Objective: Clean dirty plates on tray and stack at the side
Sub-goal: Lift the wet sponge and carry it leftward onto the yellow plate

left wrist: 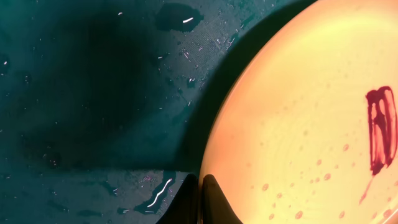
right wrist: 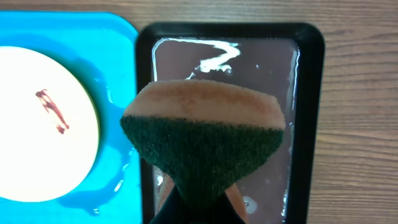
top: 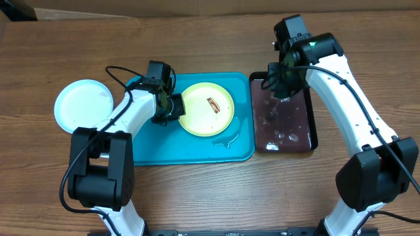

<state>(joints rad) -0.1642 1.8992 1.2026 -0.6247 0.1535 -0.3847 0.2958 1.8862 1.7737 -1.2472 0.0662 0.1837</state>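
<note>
My left hand (top: 169, 108) is pinched shut on the edge of the yellow plate (top: 209, 111), which lies in the blue tray (top: 197, 147) with a red smear (top: 214, 103) on it. My right hand (top: 279, 82) holds a sponge (right wrist: 205, 137) over the black tray (top: 289, 134). The white plate (top: 82, 105) sits on the table (top: 210, 190), left of the blue tray

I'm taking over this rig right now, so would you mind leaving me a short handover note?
Left gripper: shut on the left rim of the yellow-green plate, which lies on the turquoise tray.
Right gripper: shut on a sponge, above the wet black tray.
Done: a white plate lies on the table left of the tray.
Left: the yellow-green plate's brown-red smear is unwiped; then stack it at the side.
</note>
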